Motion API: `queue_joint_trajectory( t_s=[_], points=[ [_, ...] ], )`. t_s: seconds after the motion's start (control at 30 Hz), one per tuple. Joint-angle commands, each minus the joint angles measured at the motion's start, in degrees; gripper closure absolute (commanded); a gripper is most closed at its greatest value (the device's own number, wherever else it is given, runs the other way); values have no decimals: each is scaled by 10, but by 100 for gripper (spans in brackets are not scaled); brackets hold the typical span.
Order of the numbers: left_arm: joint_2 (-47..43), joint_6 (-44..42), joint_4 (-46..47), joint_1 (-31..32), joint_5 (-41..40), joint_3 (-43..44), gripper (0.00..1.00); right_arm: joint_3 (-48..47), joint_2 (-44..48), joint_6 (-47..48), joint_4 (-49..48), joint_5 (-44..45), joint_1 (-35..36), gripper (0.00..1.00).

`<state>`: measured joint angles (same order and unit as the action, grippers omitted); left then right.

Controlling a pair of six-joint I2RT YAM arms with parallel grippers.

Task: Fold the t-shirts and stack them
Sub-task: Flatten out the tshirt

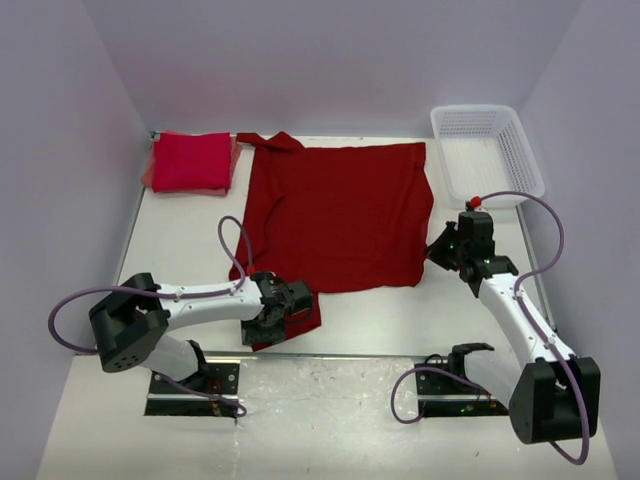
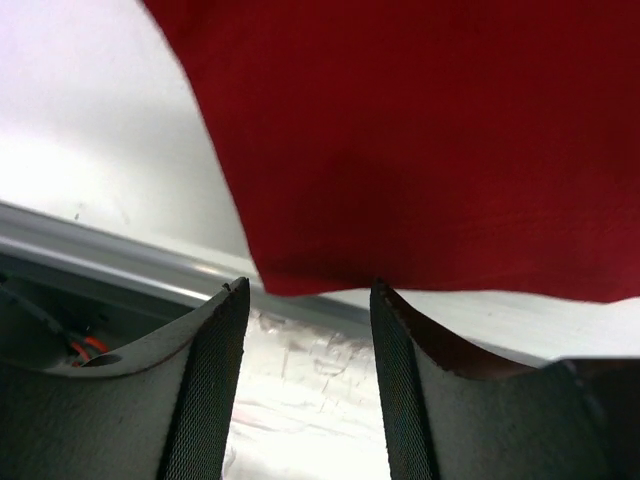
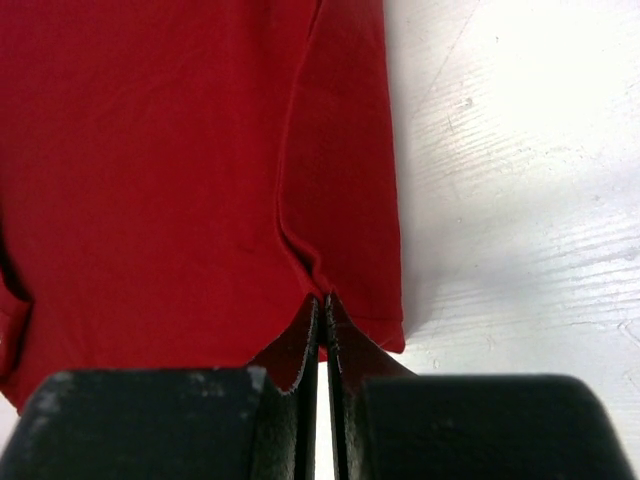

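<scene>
**Two arms worked a crimson t-shirt (image 1: pixel 340 215) spread flat across the middle of the table (image 1: pixel 180 255).**

We found the white basket (image 1: pixel 487 150) at the far right holding nothing we could make out, and a folded bright red t-shirt (image 1: pixel 192 162) lying in the far left corner. The right gripper (image 3: pixel 323 300) was closed, apparently pinching the spread shirt's right hem. The left gripper (image 2: pixel 308 290) stood with its jaws apart at the near left corner, no cloth between them. We judged that if it closed short of the edge, only one side would lift, dragging the fold askew.
</scene>
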<state>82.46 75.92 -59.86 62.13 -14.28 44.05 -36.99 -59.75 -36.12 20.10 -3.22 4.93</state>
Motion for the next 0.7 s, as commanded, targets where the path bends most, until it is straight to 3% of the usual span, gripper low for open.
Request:
queue_joint_trajectory(
  t_s=[0.0,0.13,0.4,0.67],
  points=[
    [8,-31,27,-21,-15,12,47,5,19,9,-12,-2,6,100],
    [9,-31,53,-25,16,-25,48,7,32,10,-15,-3,6,100],
    [-35,0,17,-25,28,-36,44,9,31,8,-21,-13,7,100],
    [-78,30,110,-26,87,-109,44,18,60,4,-28,-30,8,100]
  ],
)
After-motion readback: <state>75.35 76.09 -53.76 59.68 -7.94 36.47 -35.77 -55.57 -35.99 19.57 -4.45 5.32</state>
